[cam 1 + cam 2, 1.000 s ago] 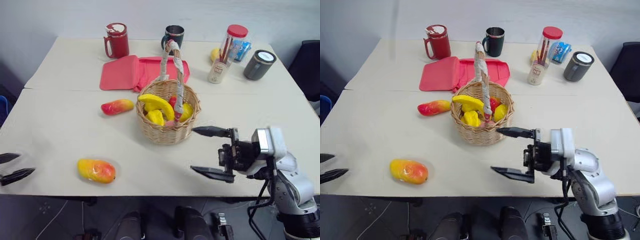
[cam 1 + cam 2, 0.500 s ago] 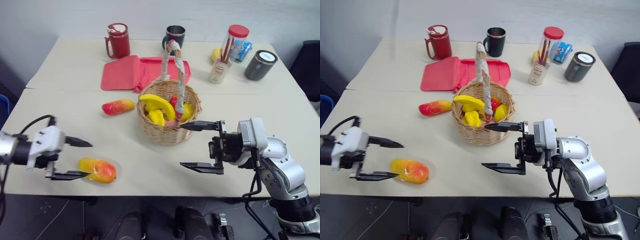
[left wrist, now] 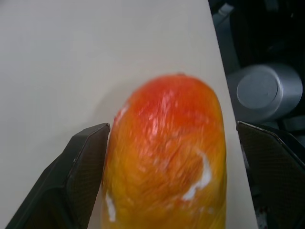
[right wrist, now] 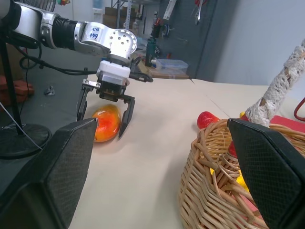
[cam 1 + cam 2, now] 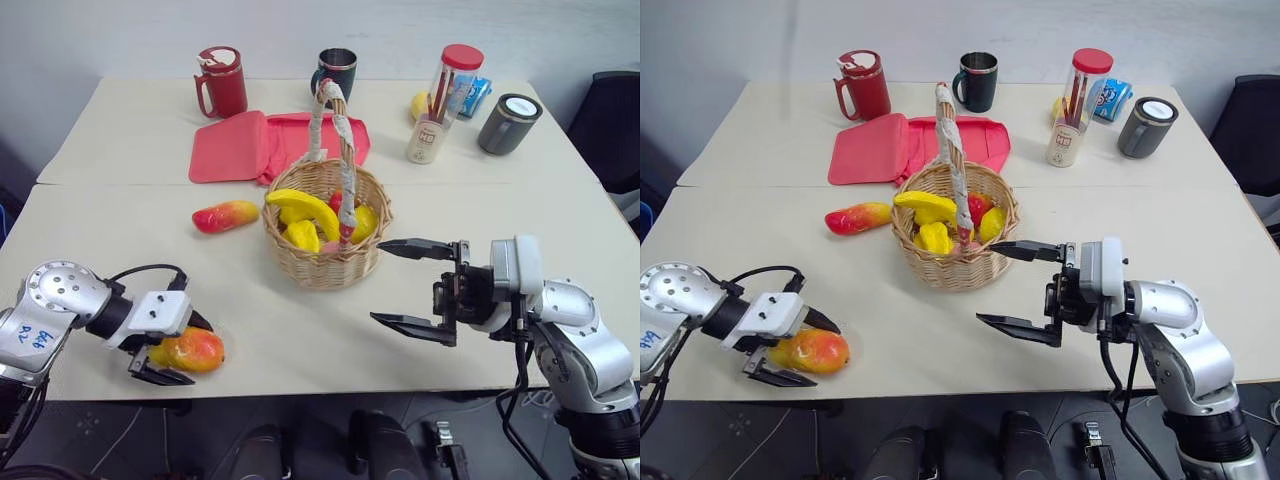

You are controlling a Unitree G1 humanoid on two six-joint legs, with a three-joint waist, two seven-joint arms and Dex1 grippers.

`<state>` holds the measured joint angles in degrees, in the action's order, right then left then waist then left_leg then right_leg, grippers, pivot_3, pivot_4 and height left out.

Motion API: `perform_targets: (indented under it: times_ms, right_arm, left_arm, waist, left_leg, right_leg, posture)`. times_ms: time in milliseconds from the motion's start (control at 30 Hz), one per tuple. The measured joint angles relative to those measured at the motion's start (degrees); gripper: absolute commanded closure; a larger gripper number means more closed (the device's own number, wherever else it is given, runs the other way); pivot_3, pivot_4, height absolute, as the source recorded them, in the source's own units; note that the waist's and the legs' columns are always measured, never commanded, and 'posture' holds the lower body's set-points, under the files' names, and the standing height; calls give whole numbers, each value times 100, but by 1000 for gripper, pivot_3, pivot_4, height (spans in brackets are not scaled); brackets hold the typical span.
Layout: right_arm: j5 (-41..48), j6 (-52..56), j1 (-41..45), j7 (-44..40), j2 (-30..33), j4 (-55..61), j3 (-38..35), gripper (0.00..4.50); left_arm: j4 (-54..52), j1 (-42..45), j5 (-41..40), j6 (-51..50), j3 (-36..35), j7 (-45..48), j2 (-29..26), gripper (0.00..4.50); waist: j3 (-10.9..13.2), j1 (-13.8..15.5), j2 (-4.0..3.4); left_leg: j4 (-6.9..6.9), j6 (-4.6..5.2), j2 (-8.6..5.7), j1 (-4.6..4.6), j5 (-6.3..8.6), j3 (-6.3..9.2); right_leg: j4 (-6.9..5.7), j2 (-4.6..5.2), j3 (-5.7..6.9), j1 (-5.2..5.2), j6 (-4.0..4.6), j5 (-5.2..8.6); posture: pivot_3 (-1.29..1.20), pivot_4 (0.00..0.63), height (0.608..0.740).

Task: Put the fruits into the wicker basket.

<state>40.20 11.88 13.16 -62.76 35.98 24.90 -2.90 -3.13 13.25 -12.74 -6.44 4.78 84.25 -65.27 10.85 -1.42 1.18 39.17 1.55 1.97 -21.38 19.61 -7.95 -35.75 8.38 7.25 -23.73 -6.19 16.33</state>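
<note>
A plump orange-yellow mango (image 3: 167,152) lies near the table's front left edge. My left gripper (image 5: 196,354) is open and straddles it, one finger on each side. Its fingers (image 3: 81,167) stand close to the mango's skin without a clear grip. A slimmer red-and-yellow mango (image 5: 228,215) lies left of the wicker basket (image 5: 325,268). The basket stands mid-table and holds a yellow banana (image 5: 305,205) and other fruits. My right gripper (image 5: 378,282) is open and empty, hovering just right of and in front of the basket, pointing left.
Behind the basket lies a flat red pouch (image 5: 260,145). A red mug (image 5: 222,85), a dark mug (image 5: 335,70), a red-lidded jar (image 5: 445,85) and a grey canister (image 5: 503,122) line the back. The table's front edge runs close to both grippers.
My left arm has come in from the left, and its open fingers now sit around the plump mango. The right gripper has hardly moved. The camera view shifted slightly.
</note>
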Motion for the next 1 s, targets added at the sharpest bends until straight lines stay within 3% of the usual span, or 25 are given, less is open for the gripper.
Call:
perform_targets:
  times_ms: [167, 233, 333, 433, 567, 700, 767, 933, 1000]
  right_arm:
    - [21, 66, 4, 74, -3, 0, 3, 0]
    - [186, 213, -2, 250, -23, 14, -77, 0]
    - [563, 555, -125, 641, 5, 162, -493, 0]
    - [626, 698, -299, 889, 71, 250, -694, 0]
    - [533, 665, -124, 1206, -7, 224, -866, 0]
    - [363, 503, -40, 1212, -54, 131, -868, 0]
    - [260, 415, -62, 1187, -63, 115, -869, 0]
    - [113, 164, -172, 1140, -234, 63, -858, 0]
    - [45, 101, -239, 1104, -244, 42, -858, 0]
  left_arm:
    - [62, -108, -89, -42, -91, -83, 42, 1518]
    - [-127, -177, -385, -301, -247, -80, 53, 1531]
    - [-622, 213, -1476, -1399, -780, -434, 409, 1531]
    - [-817, 1476, -2443, -2723, -1180, -1452, 957, 1531]
    - [-741, 2726, -2541, -3826, -912, -2518, 1598, 1531]
    - [-19, 3429, -1910, -3914, -107, -3411, 2844, 1531]
    - [356, 3546, -1654, -3851, 131, -3577, 3109, 1531]
    - [935, 3900, -1155, -3543, 320, -3602, 3297, 6]
    - [1029, 3836, -1113, -3410, 303, -3568, 3297, 6]
  waist:
    - [0, -6, 0]
    - [0, -5, 0]
    - [1, 77, 0]
    - [1, 182, 4]
    - [-2, 184, 0]
    - [-2, 229, 0]
    - [-2, 225, 0]
    - [-3, 227, 0]
    - [-3, 226, 0]
  left_leg:
    - [0, 1, 1, 0, 0, 0]
    - [0, 1, 4, -1, 0, 2]
    - [7, 3, 1, -5, -2, 19]
    - [25, 4, -8, -8, -7, 42]
    - [25, 15, -24, -2, -16, 35]
    - [26, 15, -28, -6, -17, 32]
    - [24, 14, -30, -13, -16, 23]
    - [25, 11, -25, -7, -18, 21]
    - [25, 11, -20, -7, -18, 22]
  right_leg:
    - [-1, 2, 0, 0, 0, 0]
    - [-1, 3, 2, -1, 0, 0]
    - [-2, 6, 9, 7, 0, 0]
    - [-9, 6, 15, 24, -7, -4]
    - [-12, 12, 4, 30, -21, -12]
    - [-6, 5, 5, 26, -21, -12]
    - [1, -4, 1, 18, -21, -12]
    - [-1, -8, -1, 20, -21, -12]
    - [-1, -7, -2, 19, -21, -12]
  posture:
    - [0, 150, 740]
    - [0, 150, 740]
    - [0, 150, 740]
    - [0, 150, 740]
    - [0, 150, 740]
    - [0, 150, 740]
    - [0, 150, 740]
    - [0, 150, 740]
    - [0, 150, 740]
